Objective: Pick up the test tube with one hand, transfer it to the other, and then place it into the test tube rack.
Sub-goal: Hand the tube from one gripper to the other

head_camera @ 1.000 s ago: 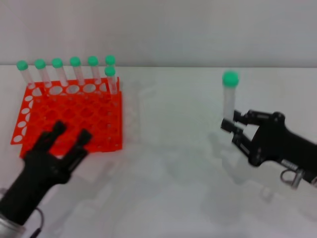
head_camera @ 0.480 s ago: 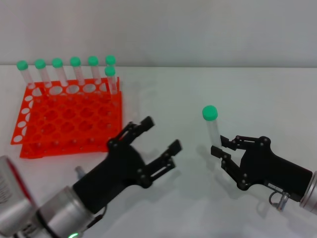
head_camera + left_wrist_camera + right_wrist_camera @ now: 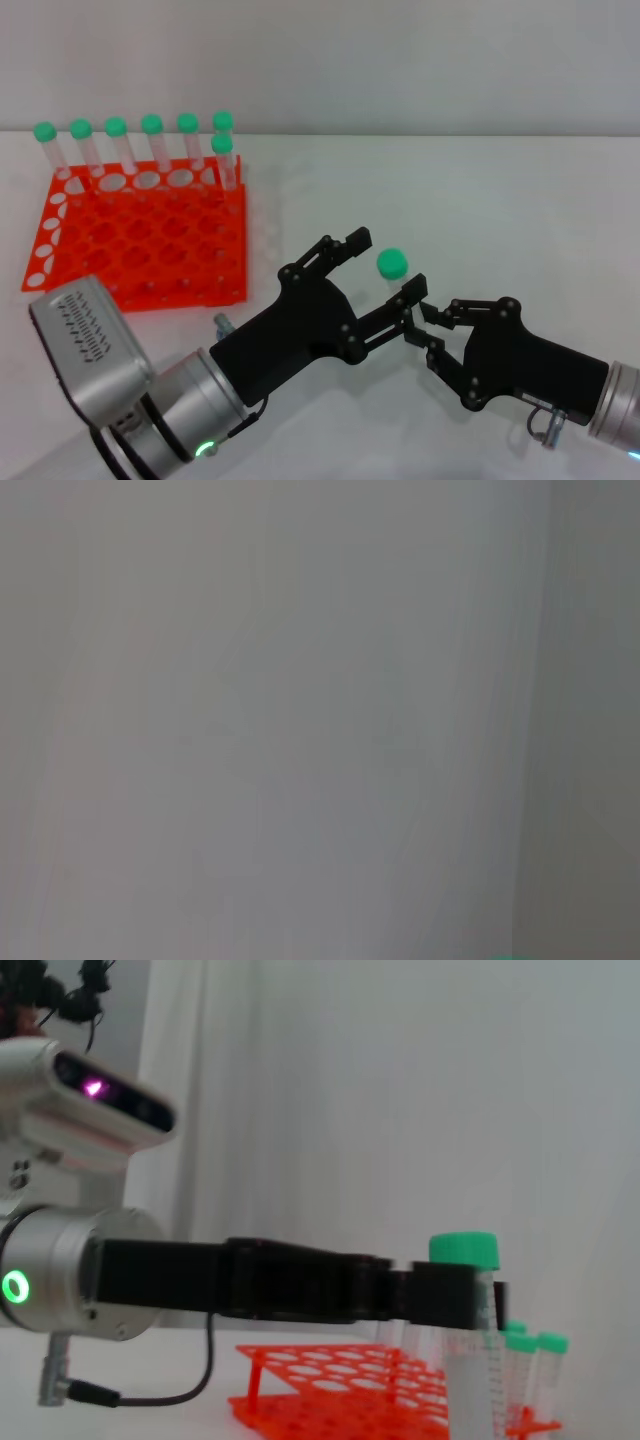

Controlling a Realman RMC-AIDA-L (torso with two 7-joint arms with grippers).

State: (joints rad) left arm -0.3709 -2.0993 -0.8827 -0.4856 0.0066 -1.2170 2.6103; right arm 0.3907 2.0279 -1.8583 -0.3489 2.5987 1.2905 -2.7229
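The test tube shows its green cap [image 3: 392, 263] above the table's middle; its clear body is mostly hidden behind black fingers. My right gripper [image 3: 426, 328] comes in from the right and is shut on the tube's lower part, holding it upright. My left gripper [image 3: 388, 264] reaches in from the lower left, open, with one finger on each side of the tube just below the cap. In the right wrist view the tube [image 3: 470, 1360] stands close, with a left finger [image 3: 440, 1295] across it. The orange-red test tube rack [image 3: 140, 235] lies at the far left.
Several green-capped tubes [image 3: 150, 140] stand in the rack's back row, with one more [image 3: 223, 160] at its right end. The rack also shows in the right wrist view [image 3: 330, 1390]. The left wrist view shows only blank grey.
My left arm has swung from beside the rack to the middle, its open fingers now around the tube. My right gripper has brought the tube left and towards me.
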